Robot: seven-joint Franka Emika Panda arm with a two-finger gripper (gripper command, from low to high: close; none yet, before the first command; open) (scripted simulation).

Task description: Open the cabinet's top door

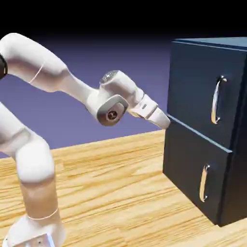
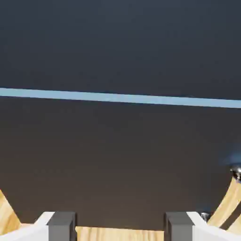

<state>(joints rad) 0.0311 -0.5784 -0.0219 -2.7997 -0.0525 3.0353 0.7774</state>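
Observation:
The dark navy cabinet (image 1: 207, 130) stands at the right of the exterior view. Its top door (image 1: 193, 82) carries a long curved silver handle (image 1: 218, 99). My gripper (image 1: 165, 121) is at the cabinet's left front edge, level with the seam between the two panels and well left of the handle. In the hand view, navy panel fills the picture and a pale blue line (image 2: 120, 98) crosses it. My gripper (image 2: 120, 228) is open, with only panel and wood showing between its grey fingertips (image 2: 61, 226). The long handle does not show in the hand view.
The lower panel (image 1: 193, 169) has a shorter silver handle (image 1: 204, 183). The wooden table (image 1: 120, 193) runs under the arm and cabinet. A silver bit (image 2: 235, 172) shows at the hand view's right edge.

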